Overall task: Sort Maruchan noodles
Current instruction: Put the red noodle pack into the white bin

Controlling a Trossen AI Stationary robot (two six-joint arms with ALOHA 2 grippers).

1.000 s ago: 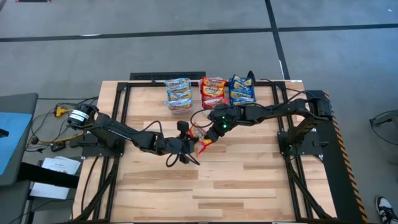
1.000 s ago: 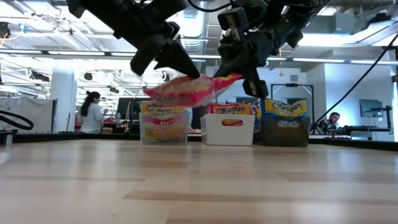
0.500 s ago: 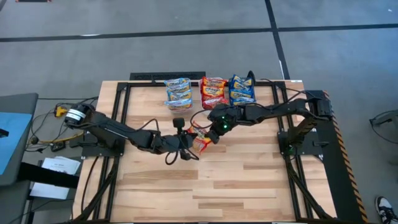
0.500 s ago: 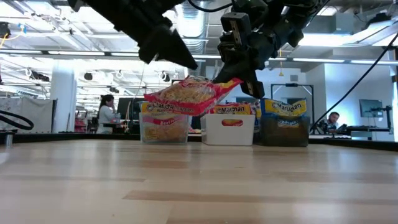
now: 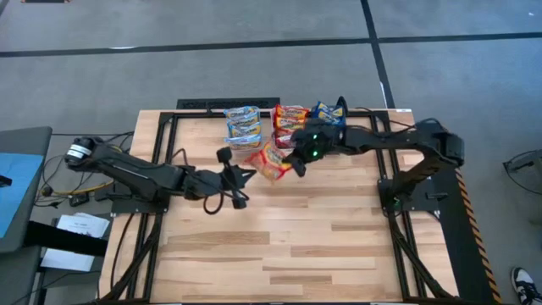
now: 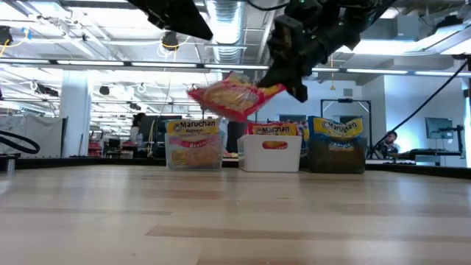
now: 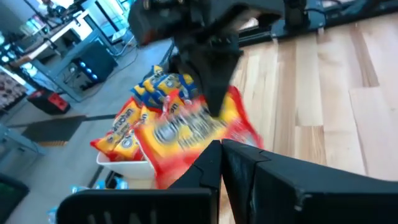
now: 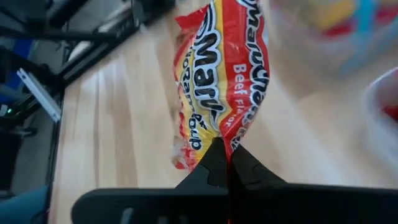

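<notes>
Right gripper point(image 5: 295, 163): pressed tight on one edge of a red beef ramen packet point(image 5: 272, 161), which hangs in the air well above the table point(image 5: 339, 246).
Packet position: near the three bins at the table's far edge, just in front of the clear bin point(image 5: 244, 142) and the white bin point(image 6: 271, 152).
Left gripper point(image 5: 246, 172): fingers pressed together, holding nothing, high over the table beside the packet.
What has changed: a second ago both my arms met over the table's middle with the packet between them; since then the left arm has backed away, and the right arm has carried the packet up and toward the bins.
Meaning for the task: I judge the handover finished; the right arm alone now owns the packet.
Bins: light-blue packets point(image 6: 193, 126) fill the clear one, red the white one, blue packets point(image 6: 337, 126) the dark bin point(image 6: 336, 155).
Next: the white bin looks like this packet's home.
</notes>
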